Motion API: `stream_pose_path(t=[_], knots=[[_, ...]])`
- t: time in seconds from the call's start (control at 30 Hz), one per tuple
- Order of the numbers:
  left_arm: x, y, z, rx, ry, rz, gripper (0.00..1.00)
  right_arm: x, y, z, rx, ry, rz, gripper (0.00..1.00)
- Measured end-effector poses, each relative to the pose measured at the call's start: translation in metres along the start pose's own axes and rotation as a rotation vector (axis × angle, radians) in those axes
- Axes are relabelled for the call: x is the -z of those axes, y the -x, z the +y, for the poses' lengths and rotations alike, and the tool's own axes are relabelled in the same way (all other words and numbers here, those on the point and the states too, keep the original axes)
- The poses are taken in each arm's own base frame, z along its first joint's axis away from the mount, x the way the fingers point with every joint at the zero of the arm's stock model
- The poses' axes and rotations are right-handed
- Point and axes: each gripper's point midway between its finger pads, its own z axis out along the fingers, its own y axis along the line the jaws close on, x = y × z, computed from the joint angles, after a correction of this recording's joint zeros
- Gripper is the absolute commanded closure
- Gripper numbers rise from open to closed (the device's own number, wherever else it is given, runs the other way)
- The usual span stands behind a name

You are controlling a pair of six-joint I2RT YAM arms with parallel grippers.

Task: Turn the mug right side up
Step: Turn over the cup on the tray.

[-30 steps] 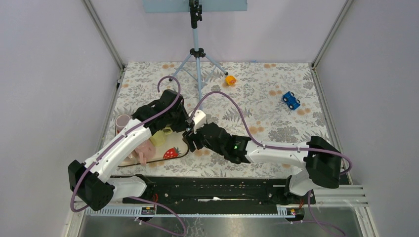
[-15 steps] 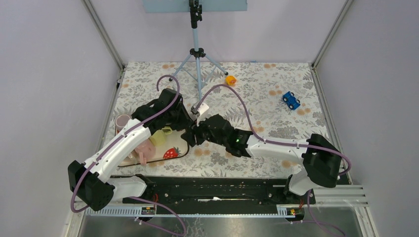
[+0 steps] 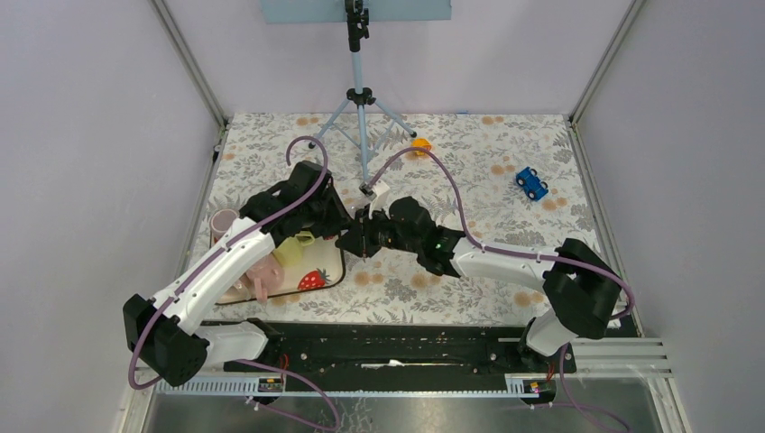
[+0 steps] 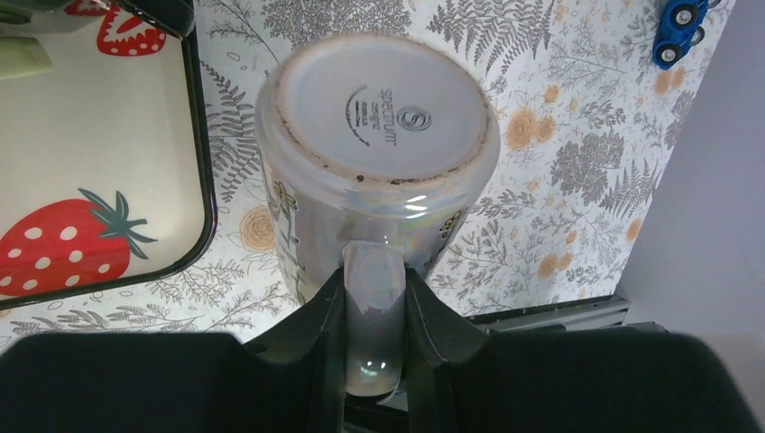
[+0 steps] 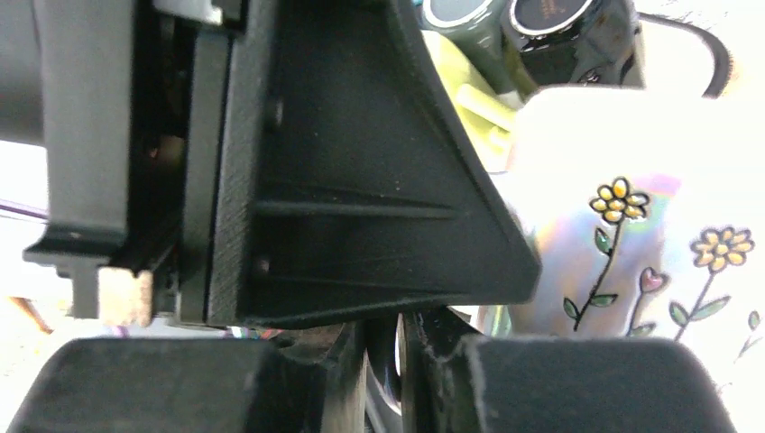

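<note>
Holding the mug [image 4: 379,117] by its handle [image 4: 373,311], with its base turned toward my left wrist camera.
My left gripper [image 4: 374,289] is clamped on the handle. The mug's body lies just beyond the fingertips, and its mouth is hidden on the far side. My right gripper [image 5: 383,356] has its jaws almost together on a dark sliver I cannot identify. The flowered mug wall sits just right of them, cut off by the frame edge. My left gripper's black body blocks most of that view. From above, both grippers cover the mug.
</note>
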Motion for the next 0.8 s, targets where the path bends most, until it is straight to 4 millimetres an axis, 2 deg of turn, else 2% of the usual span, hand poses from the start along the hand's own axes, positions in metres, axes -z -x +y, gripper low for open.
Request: stream_pose_path(t=[0.07, 0.13, 0.3, 0.4, 0.43, 0.67, 0.8], knots=[[0.0, 0.0, -0.001, -0.005, -0.004, 0.003, 1.0, 0.0, 0.001, 0.005, -0.026, 0.023, 0.001, 1.0], [0.0, 0.0, -0.001, -0.01, -0.009, 0.002, 0.91, 0.001, 0.002, 0.006, -0.051, 0.035, 0.004, 1.0], [0.0, 0.006, -0.009, -0.024, -0.046, -0.022, 0.36, 0.003, 0.007, 0.003, -0.112, 0.032, -0.004, 1.0], [0.005, 0.021, -0.023, -0.026, -0.107, -0.086, 0.04, 0.007, -0.001, -0.011, -0.192, -0.015, 0.036, 1.0], [0.007, 0.025, -0.027, -0.026, -0.126, -0.106, 0.02, 0.008, -0.003, -0.016, -0.219, -0.032, 0.047, 1.0], [0.023, 0.04, -0.059, -0.07, -0.243, -0.17, 0.01, 0.018, -0.013, -0.039, -0.394, -0.115, 0.109, 1.0], [0.033, 0.053, -0.07, -0.111, -0.273, -0.227, 0.01, 0.028, -0.001, -0.061, -0.548, -0.171, 0.113, 1.0]])
